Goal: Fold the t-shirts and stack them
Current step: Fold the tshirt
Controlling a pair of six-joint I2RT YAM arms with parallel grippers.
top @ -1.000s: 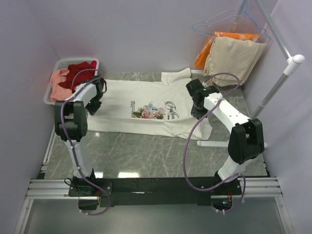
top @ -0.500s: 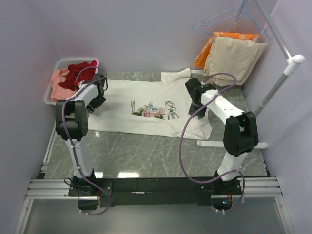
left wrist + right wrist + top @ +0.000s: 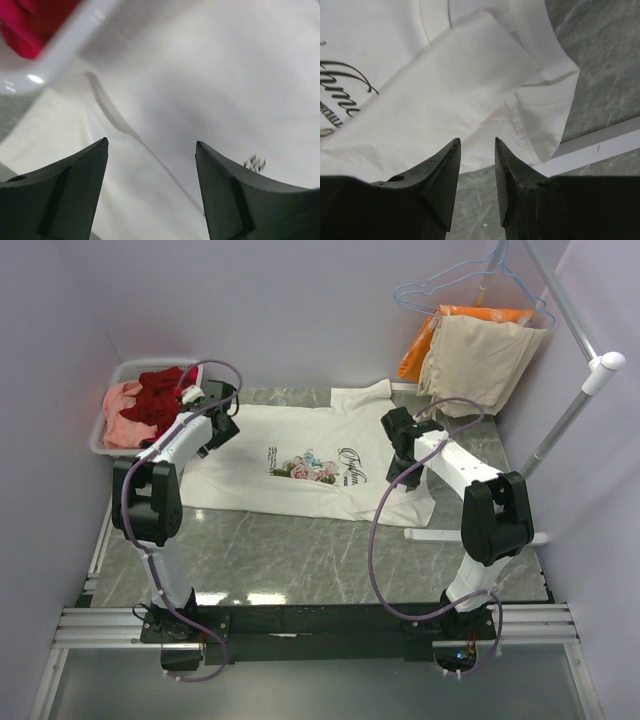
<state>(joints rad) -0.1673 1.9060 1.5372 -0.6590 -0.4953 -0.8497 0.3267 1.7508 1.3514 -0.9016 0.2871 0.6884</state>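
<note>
A white t-shirt [image 3: 290, 430] with a rose print and dark script lies spread flat on the grey table. My left gripper [image 3: 222, 423] hovers over its left hem end beside the basket, jaws open and nothing between them; the left wrist view shows plain white cloth [image 3: 225, 75] under the gripper [image 3: 150, 145]. My right gripper [image 3: 398, 468] sits over the shirt's near right sleeve. In the right wrist view this gripper [image 3: 477, 142] is open with a narrow empty gap above the folded sleeve [image 3: 445, 90]. Dark red [image 3: 160, 390] and salmon pink [image 3: 118, 405] t-shirts lie in the basket.
A white basket [image 3: 122, 370] stands at the far left, its rim [image 3: 65, 42] close to my left gripper. A rack pole [image 3: 575, 410] and its white foot [image 3: 480, 535] stand at the right. Beige [image 3: 480, 360] and orange [image 3: 470, 315] cloths hang at the back right.
Both grippers went from shut to open, letting go of the white shirt. The left gripper moved farther back and right along the hem. The right arm shifted slightly.
</note>
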